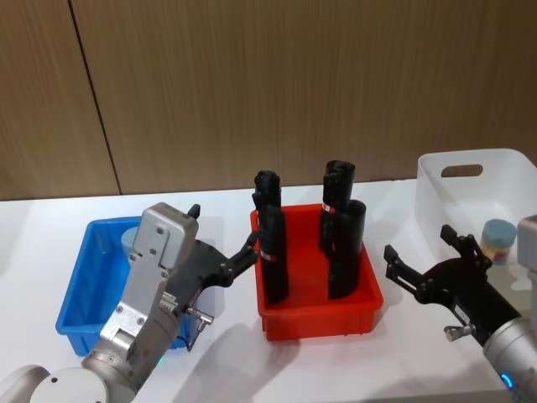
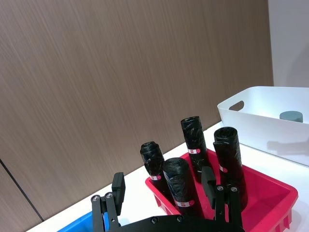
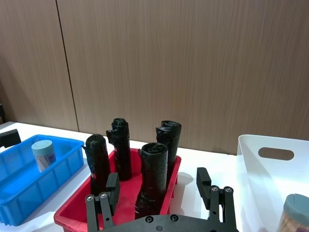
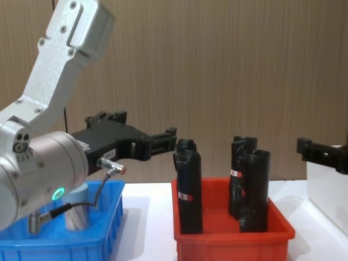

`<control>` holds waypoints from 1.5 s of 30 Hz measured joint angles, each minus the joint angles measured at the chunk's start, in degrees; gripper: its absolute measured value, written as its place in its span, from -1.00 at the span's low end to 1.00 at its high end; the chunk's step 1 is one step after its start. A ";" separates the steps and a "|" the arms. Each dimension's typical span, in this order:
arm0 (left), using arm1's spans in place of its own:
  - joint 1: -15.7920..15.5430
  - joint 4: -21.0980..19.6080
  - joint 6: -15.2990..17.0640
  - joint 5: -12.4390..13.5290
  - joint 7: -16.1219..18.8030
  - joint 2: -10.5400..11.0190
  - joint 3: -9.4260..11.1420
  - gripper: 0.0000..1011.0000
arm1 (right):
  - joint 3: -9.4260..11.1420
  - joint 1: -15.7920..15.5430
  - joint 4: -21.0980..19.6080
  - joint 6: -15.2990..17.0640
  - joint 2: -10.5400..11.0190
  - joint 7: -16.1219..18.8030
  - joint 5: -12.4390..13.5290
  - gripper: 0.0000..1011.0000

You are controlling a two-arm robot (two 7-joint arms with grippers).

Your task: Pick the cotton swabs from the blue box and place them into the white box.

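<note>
One tub of cotton swabs stands in the blue box at the left, half hidden behind my left arm in the head view. My left gripper hovers above that box's right side, open and empty, its fingers pointing toward the red bin. A second tub of cotton swabs stands inside the white box at the right. In front of the white box, my right gripper is open with nothing between its fingers.
A red bin sits between the two boxes and holds several tall black wrapped rolls. A wood-panelled wall closes off the back of the white table.
</note>
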 joint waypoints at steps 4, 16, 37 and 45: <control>0.02 0.00 0.00 0.00 0.04 -0.01 -0.02 0.98 | 0.00 0.00 0.01 0.00 0.00 0.00 0.00 0.98; 0.01 0.02 0.02 -0.04 0.04 -0.02 -0.04 0.98 | 0.00 0.01 0.04 0.01 0.00 0.04 -0.01 0.98; 0.01 0.03 0.03 -0.04 0.03 -0.02 -0.03 0.98 | 0.86 5.81 7.74 0.17 -0.91 6.66 -0.23 0.98; 0.01 0.03 0.02 -0.04 0.03 -0.02 -0.04 0.98 | 1.23 10.95 14.39 0.06 -2.23 11.49 1.25 0.98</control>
